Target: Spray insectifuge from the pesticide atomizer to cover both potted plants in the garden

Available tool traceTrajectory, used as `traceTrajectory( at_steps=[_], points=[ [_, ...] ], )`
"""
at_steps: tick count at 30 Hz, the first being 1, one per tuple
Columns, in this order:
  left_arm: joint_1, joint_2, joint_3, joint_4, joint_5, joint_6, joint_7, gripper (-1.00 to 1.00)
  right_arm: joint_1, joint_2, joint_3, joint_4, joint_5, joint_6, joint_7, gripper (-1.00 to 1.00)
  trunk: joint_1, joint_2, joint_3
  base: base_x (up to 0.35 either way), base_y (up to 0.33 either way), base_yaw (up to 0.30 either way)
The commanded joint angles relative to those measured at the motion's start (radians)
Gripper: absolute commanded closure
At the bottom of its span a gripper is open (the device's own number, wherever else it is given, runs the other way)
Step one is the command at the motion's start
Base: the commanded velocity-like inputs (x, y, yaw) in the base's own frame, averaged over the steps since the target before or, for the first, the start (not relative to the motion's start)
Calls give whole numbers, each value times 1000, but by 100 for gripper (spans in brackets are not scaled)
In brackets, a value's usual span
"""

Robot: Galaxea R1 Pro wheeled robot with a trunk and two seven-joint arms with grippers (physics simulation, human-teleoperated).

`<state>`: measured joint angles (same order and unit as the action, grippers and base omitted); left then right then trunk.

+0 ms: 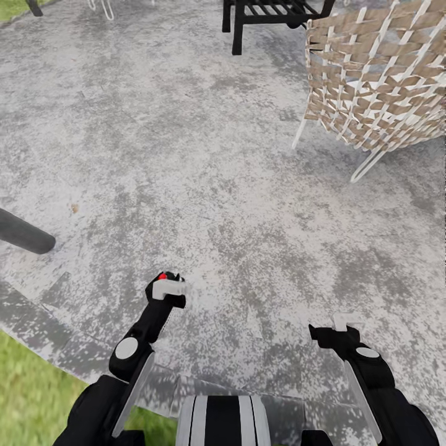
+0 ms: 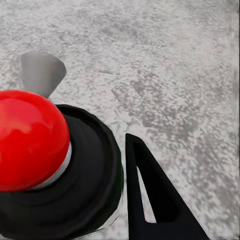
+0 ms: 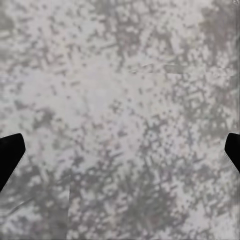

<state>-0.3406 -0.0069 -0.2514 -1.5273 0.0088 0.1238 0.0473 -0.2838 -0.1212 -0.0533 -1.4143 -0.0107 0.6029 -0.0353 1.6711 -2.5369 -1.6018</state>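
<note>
— While I look down over both arms, where is the pesticide atomizer [image 1: 166,286]?

— My left gripper [image 1: 168,291] is clamped on it, low over the mottled grey patio [image 1: 204,186]. Its red dot [image 2: 30,140] and dark body [image 2: 87,195] loom in my left wrist view, one black finger [image 2: 150,195] beside them.

— And the right gripper [image 1: 334,331]?

— Spread wide and holding nothing, its fingertips [image 3: 10,155] at the edges of my right wrist view. A woven wicker seat [image 1: 378,80] stands ahead to the right.

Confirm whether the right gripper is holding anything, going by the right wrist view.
No. The right gripper has its black fingertips wide apart, with mottled grey paving between them.
</note>
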Motion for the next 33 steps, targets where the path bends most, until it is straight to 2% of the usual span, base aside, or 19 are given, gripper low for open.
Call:
traceTrajectory(
  at_steps=[1,3,5,6,7,8,12,14,15,17,19,21,26,28,33],
  points=[
    [0,17,18,-3,2,0,-41,100,0,0,0,0,0,0,0,-100,0,0,4,0,0,0],
    [1,32,72,-3,6,4,-122,100,0,0,1,0,0,0,0,-100,-1,1,12,0,0,0],
    [10,38,137,-4,16,30,-261,100,0,1,2,0,0,0,0,-100,-2,1,19,0,0,0],
    [18,38,152,-4,18,44,-333,100,0,2,3,0,0,0,0,-100,-3,1,23,0,0,0],
    [31,39,162,-4,19,53,-397,100,0,3,5,0,0,-1,0,-100,-3,2,27,0,0,0],
    [39,39,165,-4,19,57,-419,100,0,3,8,0,0,-1,-1,-100,-4,2,31,0,0,0],
    [48,38,163,2,20,69,-465,100,0,0,8,0,0,0,-1,-100,-5,3,47,0,0,0],
    [52,40,166,5,19,85,-534,100,0,0,8,0,0,0,0,-100,-6,3,54,0,0,0],
    [56,40,190,9,18,106,-604,100,0,0,8,0,0,0,0,-100,-7,4,58,0,0,0],
    [57,40,243,13,17,119,-641,100,0,-1,6,0,0,-1,0,-100,-8,4,66,0,0,0],
    [58,41,260,18,17,122,-654,100,0,-1,5,0,0,-1,0,-100,-9,4,74,0,0,0],
    [58,40,266,26,17,123,-679,100,0,-1,5,0,0,-1,0,-100,-9,5,81,0,0,0],
    [70,41,272,32,13,83,-820,100,0,-2,7,0,0,-1,1,-100,-12,6,101,0,0,0],
    [74,41,273,32,9,33,-839,100,0,-2,8,0,0,0,1,-100,-13,7,108,0,0,0],
    [75,41,271,31,1,20,-843,100,0,-2,9,0,0,0,0,-100,-15,8,128,0,0,0]
  ],
)
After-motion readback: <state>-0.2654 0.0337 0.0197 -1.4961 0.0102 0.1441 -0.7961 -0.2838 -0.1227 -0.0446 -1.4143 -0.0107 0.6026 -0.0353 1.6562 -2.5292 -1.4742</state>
